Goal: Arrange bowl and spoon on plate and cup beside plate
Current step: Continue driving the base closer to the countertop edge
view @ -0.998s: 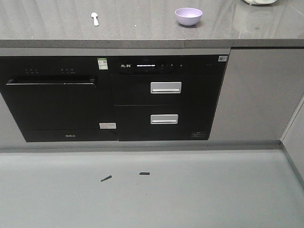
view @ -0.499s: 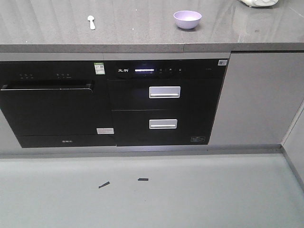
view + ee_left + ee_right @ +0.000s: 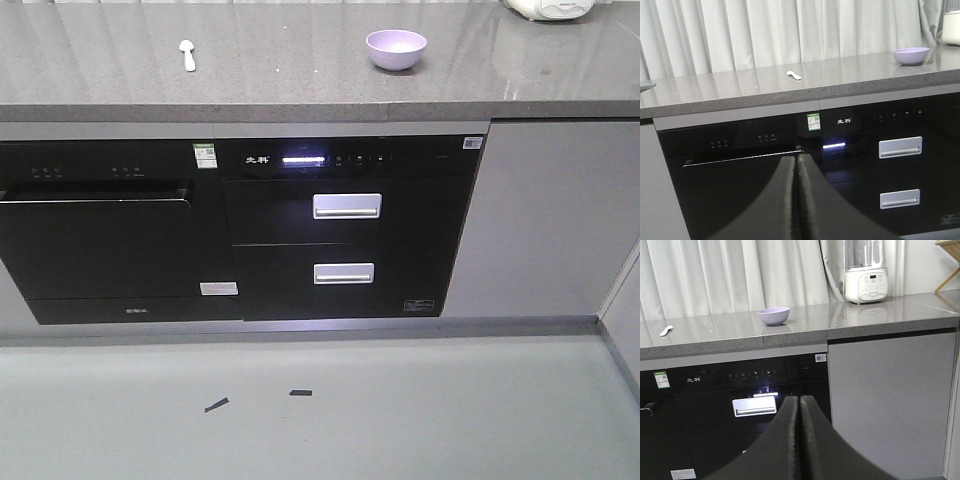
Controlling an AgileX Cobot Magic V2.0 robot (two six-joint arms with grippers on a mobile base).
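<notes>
A lavender bowl [image 3: 396, 48] stands upright on the grey counter [image 3: 300, 90], right of centre; it also shows in the wrist views [image 3: 911, 55] [image 3: 773, 316]. A small pale spoon [image 3: 187, 53] [image 3: 794, 75] [image 3: 666, 330] lies on the counter to the bowl's left, well apart from it. The plate and the cup are out of view. My left gripper [image 3: 797, 157] and right gripper [image 3: 799, 398] are both shut and empty, held above counter height and short of the counter edge.
A white blender [image 3: 866, 275] stands at the counter's back right, with a wooden rack [image 3: 947, 265] beyond it. Black built-in appliances [image 3: 100, 240] and two handled drawers [image 3: 345, 230] sit under the counter. Curtains hang behind. Dark scraps [image 3: 216, 404] lie on the floor. A thin pale rim [image 3: 645, 85] shows far left.
The front view has shifted: counter, bowl, spoon and cabinets sit lower in frame and look slightly larger. The bowl and spoon keep their places on the counter.
</notes>
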